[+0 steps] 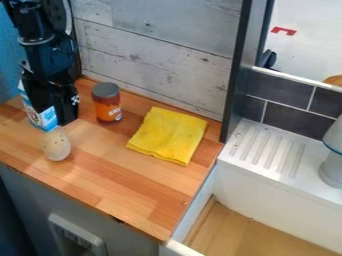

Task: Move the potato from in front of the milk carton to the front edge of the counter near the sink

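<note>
A blue-and-white carton (45,120) is showing partly behind the gripper; a beige egg-shaped object (56,146) is resting in front, on the wooden counter (127,180); the black gripper (66,116) is hanging beside the carton, spread or pressed together, I cannot tell; a dark-lidded orange jar (107,107) is standing nearby; a yellow cloth (169,135) is lying farther right.

A yellow cloth (168,135) lies on the wooden counter (130,187). Left of the cloth stands an orange jar (107,109) with a dark lid. Behind the cloth rise pale planks (157,65); well right of it, a ribbed white ledge (244,167) bears what may be a white container (332,167).
</note>
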### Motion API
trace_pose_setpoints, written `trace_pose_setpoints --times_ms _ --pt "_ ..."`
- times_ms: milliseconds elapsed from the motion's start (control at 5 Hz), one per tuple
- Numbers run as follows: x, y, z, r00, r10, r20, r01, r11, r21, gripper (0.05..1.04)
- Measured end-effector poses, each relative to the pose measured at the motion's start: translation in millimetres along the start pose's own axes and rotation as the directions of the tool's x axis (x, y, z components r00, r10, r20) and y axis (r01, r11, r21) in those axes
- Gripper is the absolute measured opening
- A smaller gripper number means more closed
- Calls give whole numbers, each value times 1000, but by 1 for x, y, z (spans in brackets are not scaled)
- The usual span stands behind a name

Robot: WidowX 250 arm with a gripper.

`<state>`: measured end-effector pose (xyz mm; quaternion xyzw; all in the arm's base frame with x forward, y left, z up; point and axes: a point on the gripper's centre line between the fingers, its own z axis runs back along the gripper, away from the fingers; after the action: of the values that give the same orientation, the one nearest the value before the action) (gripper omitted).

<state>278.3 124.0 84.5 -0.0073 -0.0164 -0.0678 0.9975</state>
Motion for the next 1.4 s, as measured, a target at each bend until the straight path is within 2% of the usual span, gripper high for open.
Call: trace_pose_setpoints --times_ms 200,400,600,800,1000,1200,1400 --pt "-2 -1 -8 1000 4 -21 -5 1000 -15 1001" --pt "8 -9 -9 996 81 35 -78 995 -69 1001" --pt "8 -6 -18 958 274 82 -269 960 -76 1001" --pt "7 9 -21 870 480 113 -484 875 11 1001" --pt "3 11 -38 822 567 51 -570 816 103 1001" --pt "2 18 -46 789 612 -60 -602 789 124 1001" --pt "-3 22 -61 748 650 -134 -633 759 152 1001"
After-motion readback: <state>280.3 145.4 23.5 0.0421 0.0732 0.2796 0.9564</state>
